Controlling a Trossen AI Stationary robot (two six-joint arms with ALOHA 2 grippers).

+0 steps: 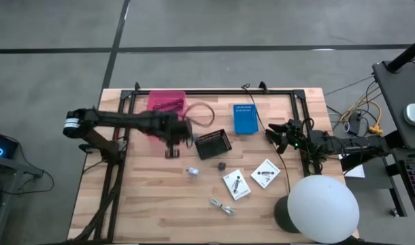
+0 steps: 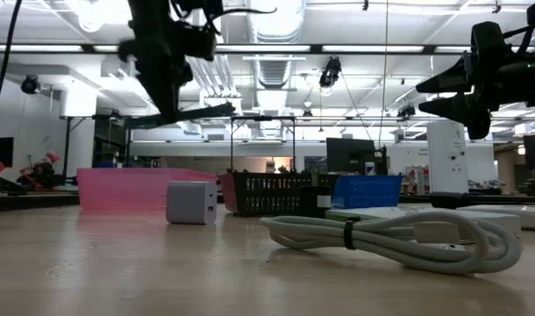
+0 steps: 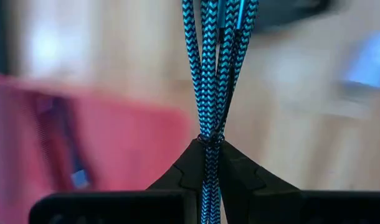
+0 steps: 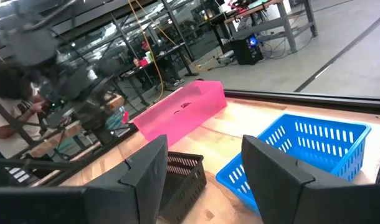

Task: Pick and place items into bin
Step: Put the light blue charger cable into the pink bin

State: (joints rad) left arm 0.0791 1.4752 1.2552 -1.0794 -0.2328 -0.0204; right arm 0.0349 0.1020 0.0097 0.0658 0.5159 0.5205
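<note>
Now three bins (image 1: 245, 118), two packets (image 1: 236, 184) on my table.
My left gripper (image 3: 207, 163) pinches a blue cable (image 3: 210, 68) aloft; right gripper (image 4: 202, 168) hovers, jaws apart.

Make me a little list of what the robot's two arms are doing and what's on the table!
left tool: shut on a blue braided cable, raised near the pink bin
right tool: open, empty, raised by the blue basket
other bin: black basket
on table: white charger cube, coiled white cable, two white packets, small dark knob
</note>
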